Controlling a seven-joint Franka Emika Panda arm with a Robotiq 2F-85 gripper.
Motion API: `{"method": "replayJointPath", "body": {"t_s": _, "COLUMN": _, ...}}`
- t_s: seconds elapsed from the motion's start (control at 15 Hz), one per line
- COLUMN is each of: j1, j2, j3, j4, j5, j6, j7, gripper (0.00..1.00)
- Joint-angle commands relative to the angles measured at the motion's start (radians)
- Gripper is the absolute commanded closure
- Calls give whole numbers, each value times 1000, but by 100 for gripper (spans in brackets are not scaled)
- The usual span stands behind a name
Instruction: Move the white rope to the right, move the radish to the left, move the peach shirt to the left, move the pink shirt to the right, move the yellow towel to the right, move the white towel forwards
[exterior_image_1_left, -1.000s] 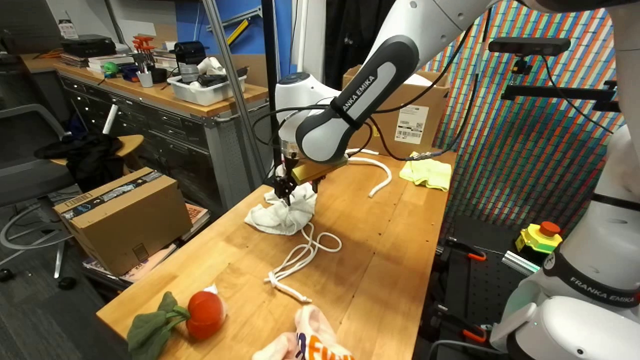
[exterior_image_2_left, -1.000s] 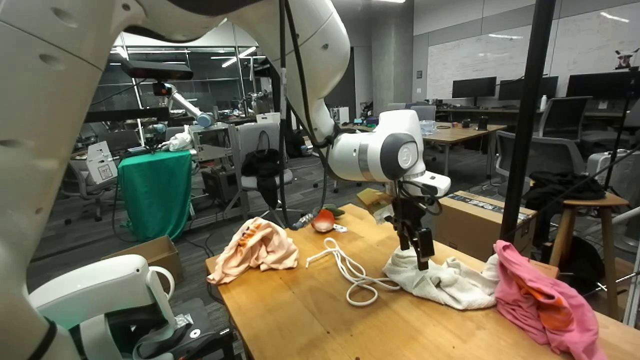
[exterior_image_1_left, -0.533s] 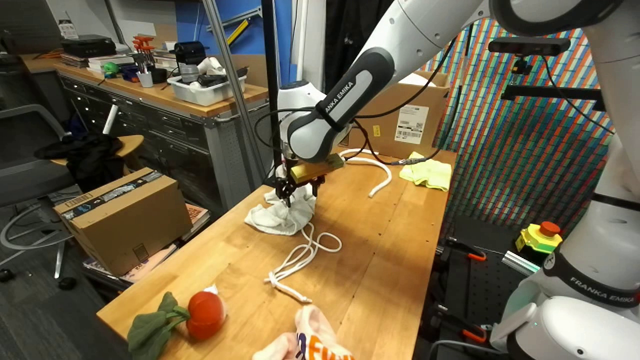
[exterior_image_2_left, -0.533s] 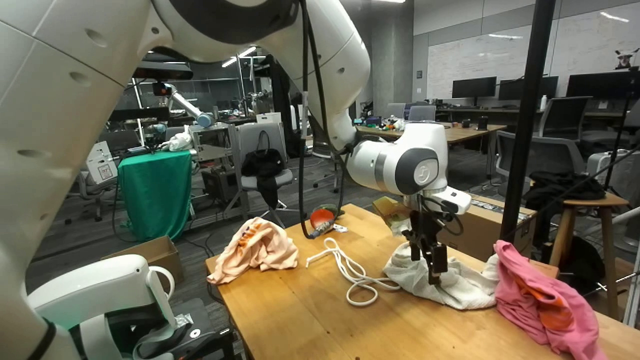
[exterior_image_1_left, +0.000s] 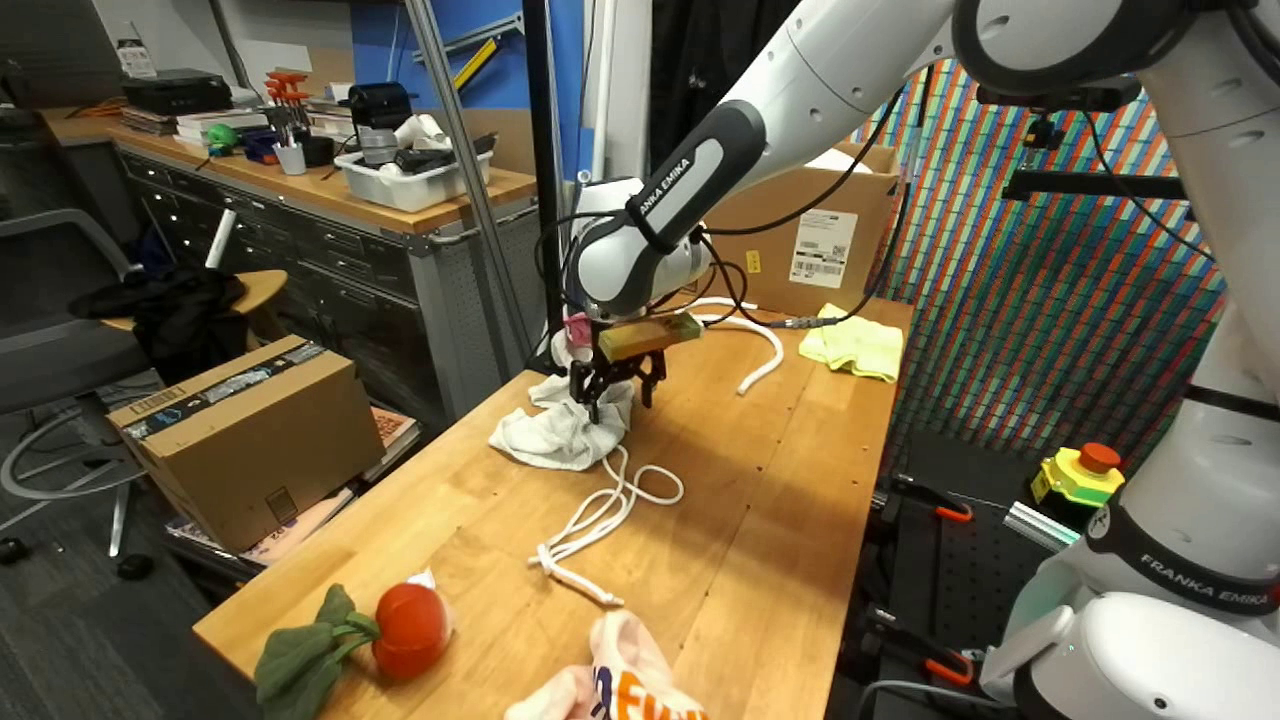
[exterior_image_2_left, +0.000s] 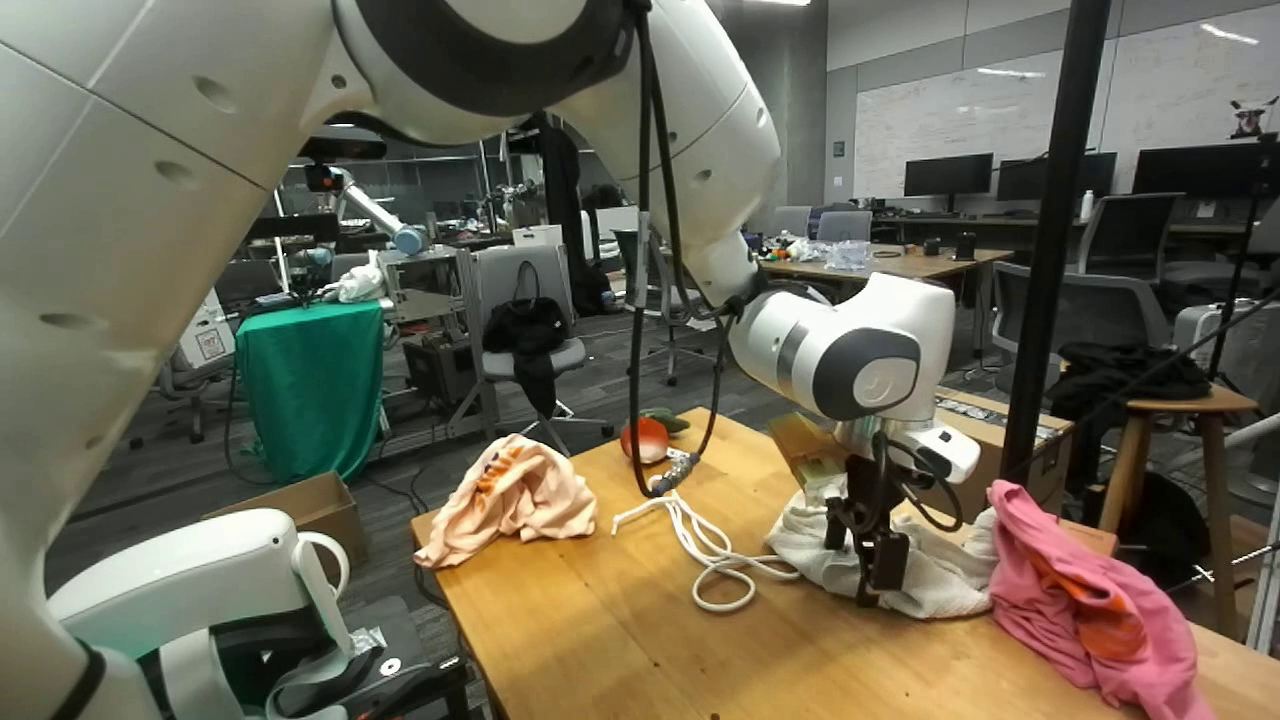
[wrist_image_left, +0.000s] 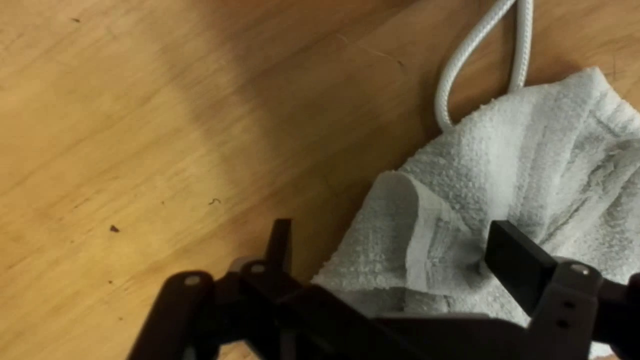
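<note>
Gripper (wrist_image_left: 389, 225): it was released, the jaws standing wide apart — in the wrist view one finger (wrist_image_left: 280, 245) was above bare table (wrist_image_left: 125, 150), the other above cloth. Whether the tips touched it, I could not tell.
White towel (exterior_image_1_left: 556, 435): it lay crumpled below the gripper, its edge passing between the fingers; from it I counted the clock.
Thin white cord (wrist_image_left: 522, 45): in the wrist view at 12 o'clock, meeting the towel.
White rope (exterior_image_1_left: 776, 346): in an exterior view at 2 o'clock, lying curved.
Yellow towel (exterior_image_1_left: 852, 345): in an exterior view between 2 and 3, farther away.
Radish (exterior_image_1_left: 411, 630): in an exterior view at 7 o'clock, well apart.
Peach shirt (exterior_image_2_left: 525, 490): in an exterior view at 9 o'clock — well apart also.
Pink shirt (exterior_image_2_left: 1090, 610): in an exterior view at 3 o'clock, just beside the towel.
</note>
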Motion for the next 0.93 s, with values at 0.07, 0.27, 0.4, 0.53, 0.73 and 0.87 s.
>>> {"method": "replayJointPath", "body": {"t_s": 0.07, "j1": 1, "j2": 29, "j3": 1, "j4": 35, "j5": 30, "j6": -22, "j7": -33, "gripper": 0}}
{"method": "replayJointPath", "body": {"t_s": 0.27, "j1": 19, "j2": 24, "j3": 0, "j4": 30, "j5": 18, "j6": -15, "j7": -32, "gripper": 0}}
{"method": "replayJointPath", "body": {"t_s": 0.4, "j1": 36, "j2": 23, "j3": -3, "j4": 29, "j5": 5, "j6": -6, "j7": -30, "gripper": 0}}
{"method": "replayJointPath", "body": {"t_s": 0.53, "j1": 46, "j2": 26, "j3": -6, "j4": 35, "j5": -1, "j6": -12, "j7": -30, "gripper": 0}}
{"method": "replayJointPath", "body": {"t_s": 0.73, "j1": 54, "j2": 39, "j3": -13, "j4": 50, "j5": -9, "j6": -21, "j7": -30, "gripper": 0}}
{"method": "replayJointPath", "body": {"t_s": 0.87, "j1": 50, "j2": 53, "j3": -17, "j4": 66, "j5": -11, "j6": -27, "j7": -29, "gripper": 2}}
